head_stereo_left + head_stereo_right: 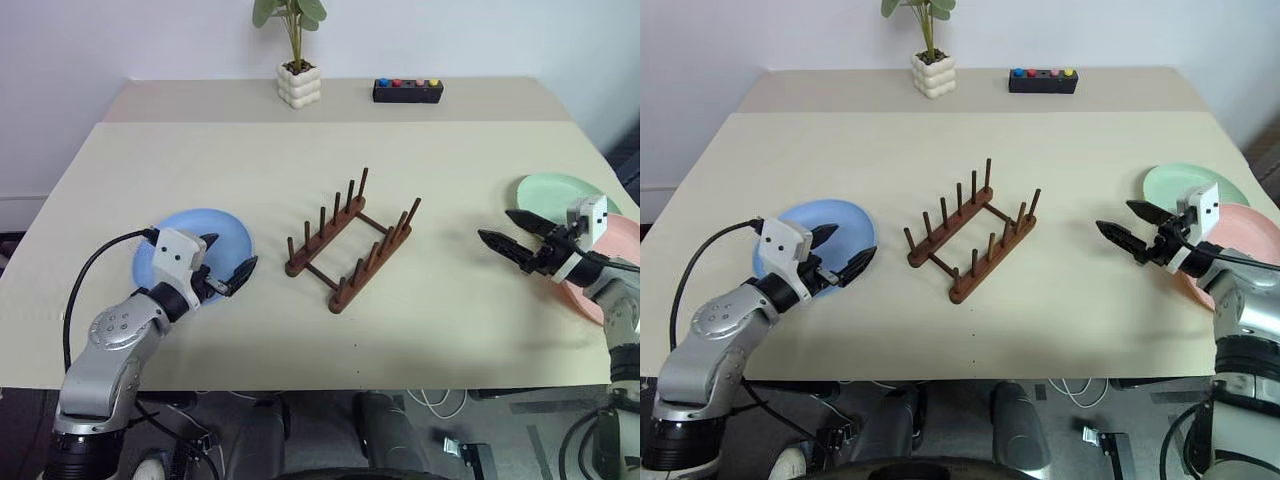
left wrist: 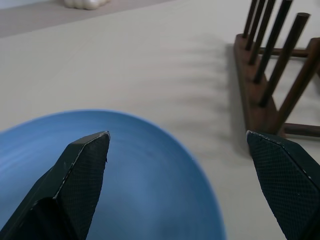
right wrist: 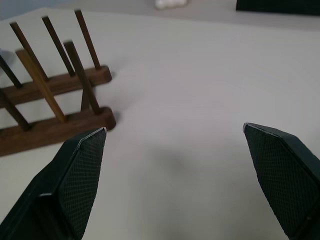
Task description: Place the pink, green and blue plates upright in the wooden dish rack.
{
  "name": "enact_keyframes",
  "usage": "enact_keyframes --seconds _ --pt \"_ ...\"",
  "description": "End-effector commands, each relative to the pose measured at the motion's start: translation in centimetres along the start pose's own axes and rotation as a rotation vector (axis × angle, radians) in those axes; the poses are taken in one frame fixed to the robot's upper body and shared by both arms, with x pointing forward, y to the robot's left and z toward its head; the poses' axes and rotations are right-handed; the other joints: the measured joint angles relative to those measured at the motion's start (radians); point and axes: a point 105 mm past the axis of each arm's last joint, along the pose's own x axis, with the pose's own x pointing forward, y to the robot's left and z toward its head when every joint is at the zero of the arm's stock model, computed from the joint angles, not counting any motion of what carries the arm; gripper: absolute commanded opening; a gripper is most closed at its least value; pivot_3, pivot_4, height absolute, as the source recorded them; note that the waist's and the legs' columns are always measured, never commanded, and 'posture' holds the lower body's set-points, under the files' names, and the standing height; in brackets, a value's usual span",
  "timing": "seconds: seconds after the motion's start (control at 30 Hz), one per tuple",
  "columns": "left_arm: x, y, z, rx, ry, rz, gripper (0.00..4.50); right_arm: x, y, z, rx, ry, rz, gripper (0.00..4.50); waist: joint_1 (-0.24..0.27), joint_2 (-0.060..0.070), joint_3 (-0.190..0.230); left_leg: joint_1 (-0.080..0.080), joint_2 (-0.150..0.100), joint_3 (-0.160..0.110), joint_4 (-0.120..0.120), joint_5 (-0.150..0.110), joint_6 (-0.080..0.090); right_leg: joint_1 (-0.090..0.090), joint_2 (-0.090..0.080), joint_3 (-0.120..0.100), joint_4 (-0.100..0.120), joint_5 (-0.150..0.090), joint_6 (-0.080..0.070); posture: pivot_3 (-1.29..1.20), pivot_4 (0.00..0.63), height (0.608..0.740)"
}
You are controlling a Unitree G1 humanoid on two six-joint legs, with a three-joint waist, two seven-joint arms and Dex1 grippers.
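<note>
Wooden dish rack (image 1: pixel 350 243) standing empty near the table's (image 1: pixel 300 340) middle, its two pegged rails running on a diagonal from front-left to back-right; no plate slotted yet. Taking the rack as the landmark: blue plate (image 1: pixel 180 245) lying flat to the rack's left, green plate (image 1: pixel 555 190) flat well to its right, pink plate (image 1: pixel 620 250) just in front of the green one and apparently overlapping or touching it, though the arm covers that edge and the join cannot be made out for certain.

Left gripper (image 1: pixel 228 262) hanging over the rack-side rim of the blue plate, jaws spread wide and holding nothing, fingers aimed roughly at the rack's near end. Right gripper (image 1: pixel 512 235) likewise spread and empty, hovering between the rack and the pink plate, pointed at the rack and away from both plates on that side.

Judged from this: left arm clearly the nearer to a plate, the blue rim lying directly beneath its fingers. Rack lies straight on past that rim, so a pinch on the near rim, a lift to vertical, then a short carry rightward looks like the shortest first move. Plate face would need turning crosswise to the rails to drop between pegs.

Potted plant (image 1: pixel 297 60) and button box (image 1: pixel 408 90) far behind the rack, out of the way.
</note>
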Motion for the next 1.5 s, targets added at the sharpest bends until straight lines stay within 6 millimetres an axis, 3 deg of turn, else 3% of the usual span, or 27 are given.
enact_keyframes --seconds 0.03,0.47,0.73,0.93,1.13,1.2,1.33,1.5 --pt "-0.2 -0.3 0.7 0.03 -0.025 -0.006 4.5 0.0 -0.3 2.3 -0.055 -0.057 -0.009 4.48 -0.003 0.0 0.0 0.0 0.0 0.0 0.0 0.0 0.0 0.0 0.0 0.0 0.0 0.0 0.0 0.0 0.15 0.73" --pt "-0.6 -0.7 0.6 0.032 -0.015 0.001 4.5 0.8 -0.1 2.2 -0.058 -0.052 0.003 4.48 -0.001 0.0 0.0 0.0 0.0 0.0 0.0 0.0 0.0 0.0 0.0 0.0 0.0 0.0 0.0 0.0 0.15 0.73" --pt "-1.3 -1.9 -0.2 0.027 0.04 -0.105 4.5 0.9 0.9 1.7 -0.058 -0.055 0.022 4.48 0.0 0.0 0.0 0.0 0.0 0.0 0.0 0.0 0.0 0.0 0.0 0.0 0.0 0.0 0.0 0.0 0.15 0.73" --pt "-1.7 -4.5 0.1 -0.033 0.078 -0.333 4.5 0.1 2.5 1.1 -0.045 -0.058 0.03 4.48 0.0 0.0 0.0 0.0 0.0 0.0 0.0 0.0 0.0 0.0 0.0 0.0 0.0 0.0 0.0 0.0 0.15 0.73" --pt "-2.1 -7.9 -1.3 -0.001 0.195 -0.557 4.5 0.0 3.8 0.5 -0.03 -0.053 0.037 4.48 -0.001 0.0 0.0 0.0 0.0 0.0 0.0 0.0 0.0 0.0 0.0 0.0 0.0 -0.001 -0.001 0.0 0.15 0.73" --pt "-1.7 -8.9 -1.8 0.016 0.212 -0.604 4.5 0.2 4.1 0.6 -0.03 -0.056 0.04 4.48 -0.001 0.0 0.0 0.0 0.0 0.0 0.0 0.0 0.0 0.0 0.0 0.0 0.0 -0.001 -0.001 0.0 0.15 0.73" --pt "0.9 -11.6 -1.7 0.002 0.173 -0.676 4.5 0.6 4.7 0.7 -0.035 -0.061 0.055 4.48 0.006 0.001 0.0 0.0 0.0 0.0 0.001 0.0 0.0 0.0 0.0 0.0 0.0 -0.001 -0.001 0.0 0.15 0.73" --pt "3.1 -12.7 -2.6 0.041 0.184 -0.643 4.5 0.7 5.4 0.8 -0.036 -0.065 0.062 4.48 0.002 0.001 -0.001 0.001 0.0 0.0 -0.001 0.0 0.0 0.001 0.0 0.0 0.0 0.0 0.0 0.0 0.15 0.73"
